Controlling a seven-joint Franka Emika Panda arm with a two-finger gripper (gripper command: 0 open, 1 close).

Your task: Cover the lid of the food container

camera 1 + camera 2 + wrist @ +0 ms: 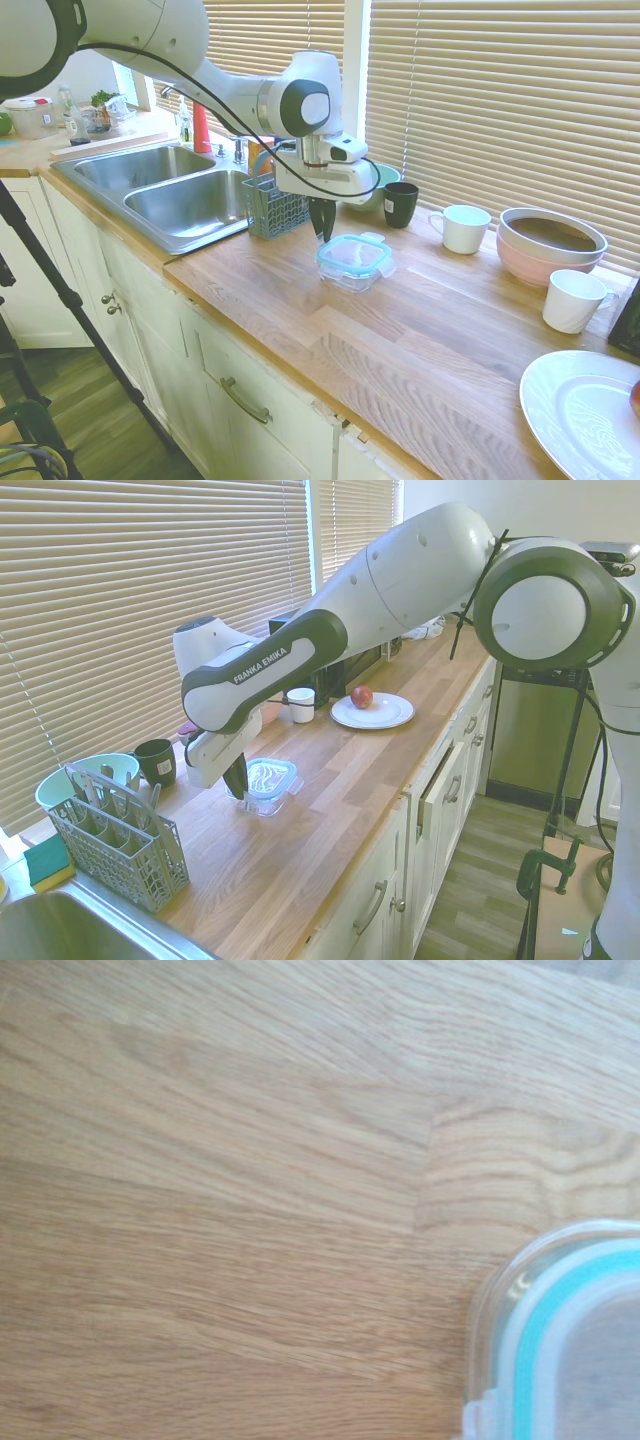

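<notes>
The lid (353, 251) lay on the food container (354, 272) on the wooden counter (400, 340). The gripper (322, 234) hung just beside its sink-side edge, fingers pointing down, nearly together and holding nothing. The grey cutlery caddy (272, 208) stood near; bare counter stretched toward the front edge.

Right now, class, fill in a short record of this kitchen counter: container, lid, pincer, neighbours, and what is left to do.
container: small clear glass dish on the wooden counter
lid: teal-rimmed lid lying on top of the dish; snapped down or not cannot be told
pincer: pincer beside the dish on the sink side, fingers pointing down, holding nothing visible
neighbours: grey cutlery basket, black mug, white mug
left to do: probably pressing the tabs, if anything
</notes>
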